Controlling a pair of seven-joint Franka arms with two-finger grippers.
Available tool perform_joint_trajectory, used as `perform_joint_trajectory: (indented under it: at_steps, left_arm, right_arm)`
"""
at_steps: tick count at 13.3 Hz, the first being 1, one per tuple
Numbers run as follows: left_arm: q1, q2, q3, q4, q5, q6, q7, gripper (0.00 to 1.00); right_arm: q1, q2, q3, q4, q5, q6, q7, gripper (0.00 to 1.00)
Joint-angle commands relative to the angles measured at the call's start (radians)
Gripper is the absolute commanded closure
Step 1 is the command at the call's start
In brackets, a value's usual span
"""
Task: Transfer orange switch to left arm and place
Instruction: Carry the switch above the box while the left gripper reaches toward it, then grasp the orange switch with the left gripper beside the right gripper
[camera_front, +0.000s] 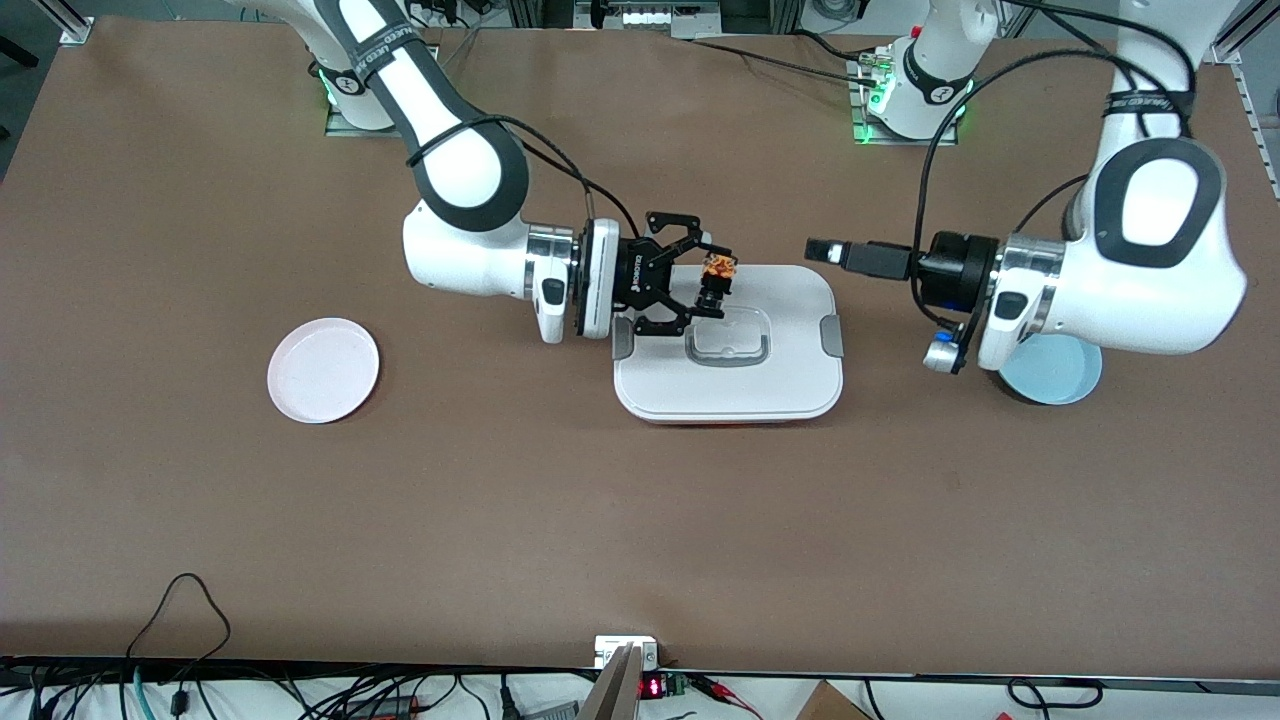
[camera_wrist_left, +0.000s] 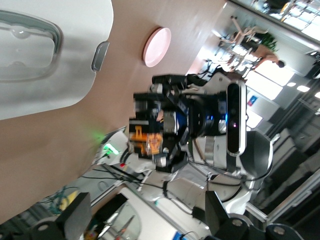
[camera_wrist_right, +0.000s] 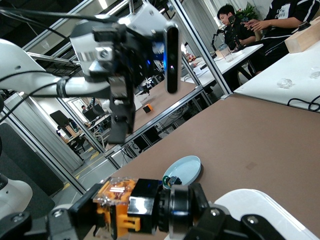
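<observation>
Item: orange switch (camera_front: 716, 277), pinched in my right gripper (camera_front: 706, 280), whose fingers were wide apart on its two ends, held in the air over the box (camera_front: 790, 385) at the edge toward the robots' bases. Long axis of the switch ran crosswise to my right fingers, orange end up toward the bases. My left gripper (camera_front: 822, 250) hung with fingers spread just off the box's end toward the left arm, level with the switch and pointing straight at it; the switch lay dead ahead, a short gap apart. Pink plate (camera_front: 323, 369) and blue plate (camera_front: 1058, 372) sat on the table (camera_front: 600, 520), well apart.
</observation>
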Motion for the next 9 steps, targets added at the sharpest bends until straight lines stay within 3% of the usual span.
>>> perform_joint_trajectory:
  at_steps: [1, 5, 9]
  left_arm:
    - [-0.034, -0.018, -0.001, -0.158, -0.167, 0.095, 0.103, 0.0]
    - [-0.075, -0.017, -0.007, -0.267, -0.352, 0.111, 0.088, 0.0]
    - [-0.144, 0.0, -0.007, -0.28, -0.446, 0.155, 0.089, 0.0]
  right_arm:
    - [0.013, 0.007, -0.006, 0.023, 0.039, 0.015, -0.016, 1.0]
    - [0.009, 0.009, -0.006, 0.022, 0.04, 0.014, -0.016, 1.0]
    - [0.009, 0.009, -0.006, 0.023, 0.042, 0.014, -0.015, 1.0]
